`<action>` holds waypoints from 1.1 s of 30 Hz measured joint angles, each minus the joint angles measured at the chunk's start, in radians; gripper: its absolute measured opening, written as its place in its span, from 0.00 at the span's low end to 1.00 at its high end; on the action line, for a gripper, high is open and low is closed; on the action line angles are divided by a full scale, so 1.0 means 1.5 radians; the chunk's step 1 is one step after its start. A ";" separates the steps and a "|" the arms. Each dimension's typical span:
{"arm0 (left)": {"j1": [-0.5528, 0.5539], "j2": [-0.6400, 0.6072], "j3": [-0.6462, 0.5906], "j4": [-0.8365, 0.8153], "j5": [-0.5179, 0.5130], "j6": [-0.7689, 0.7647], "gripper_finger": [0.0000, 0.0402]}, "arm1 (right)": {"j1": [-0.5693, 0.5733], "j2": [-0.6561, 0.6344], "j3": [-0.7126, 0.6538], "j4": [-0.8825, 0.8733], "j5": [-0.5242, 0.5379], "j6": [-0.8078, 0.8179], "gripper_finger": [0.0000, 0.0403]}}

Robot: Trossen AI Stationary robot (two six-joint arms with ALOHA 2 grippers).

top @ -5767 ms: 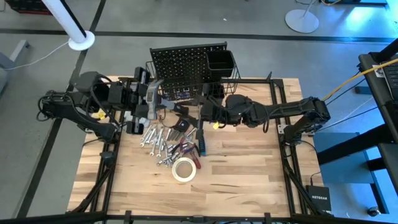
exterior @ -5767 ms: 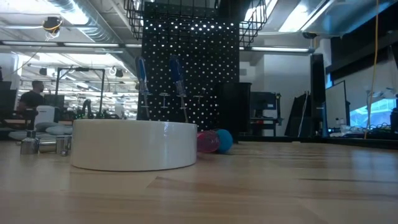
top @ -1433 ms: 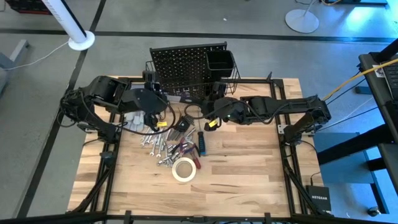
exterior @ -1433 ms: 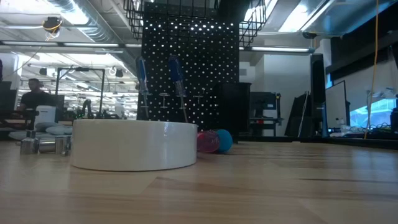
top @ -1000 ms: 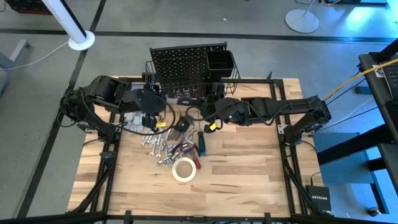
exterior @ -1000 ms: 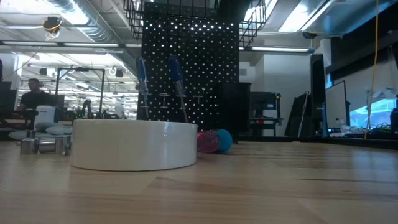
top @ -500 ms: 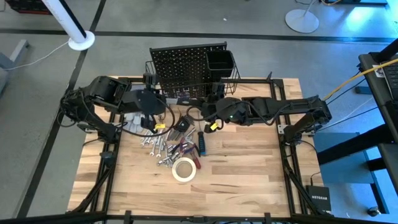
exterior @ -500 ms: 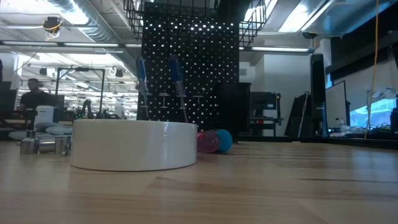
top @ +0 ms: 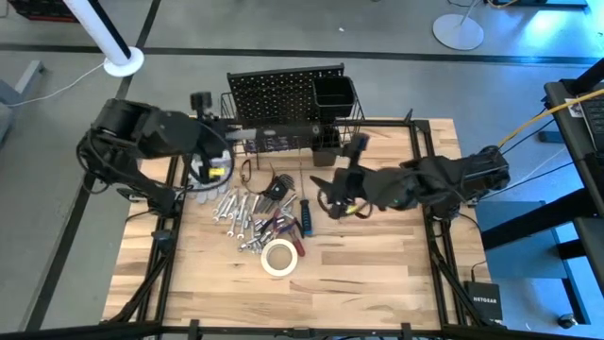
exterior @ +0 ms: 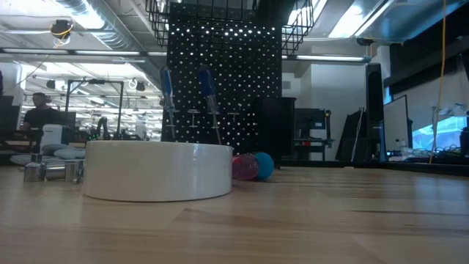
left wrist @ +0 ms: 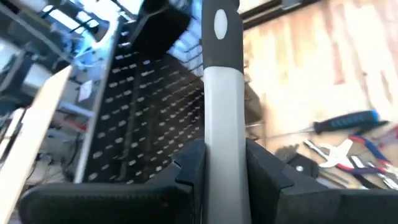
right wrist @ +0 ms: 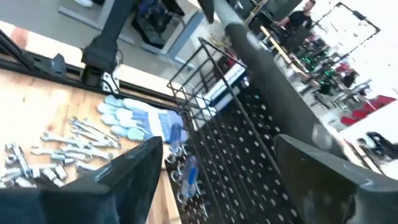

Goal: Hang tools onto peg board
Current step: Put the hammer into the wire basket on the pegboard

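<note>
My left gripper (top: 223, 142) is at the far left, in front of the black peg board (top: 283, 94), shut on a long tool with a grey shaft and a black grip end (top: 283, 132). My right gripper (top: 338, 181) is right of the tool pile, raised, open and empty (right wrist: 227, 165). Silver wrenches (top: 236, 210), pliers (top: 279, 225), a blue screwdriver (top: 305, 215) and the white tape roll (top: 280, 257) lie flat on the table. Two blue-handled screwdrivers (exterior: 209, 95) hang on the board. My left gripper pinches the tool's grey shaft (left wrist: 222, 134) between its two fingers (left wrist: 188, 173). The shaft runs out forward past the fingertips, its black grip end (left wrist: 221, 31) farthest off. The tool is lifted clear and lies about level, pointing toward the table's right along the board's front.
Grey gloves (top: 201, 195) lie left of the wrenches. A wire basket and a black square cup (top: 334, 92) hang on the board. Bare wood lies toward the table's near edge and right side (top: 377, 274). People show in the room behind, in the low view.
My left gripper has come down from over the tool pile and drawn back toward the table's far left; the long tool now shows level in front of the board. My right gripper has moved to the right and has turned.
</note>
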 joint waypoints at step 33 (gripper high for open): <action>0.292 0.038 -0.004 -0.012 0.231 0.154 0.17 | 0.094 0.002 0.029 -0.364 0.015 0.402 0.68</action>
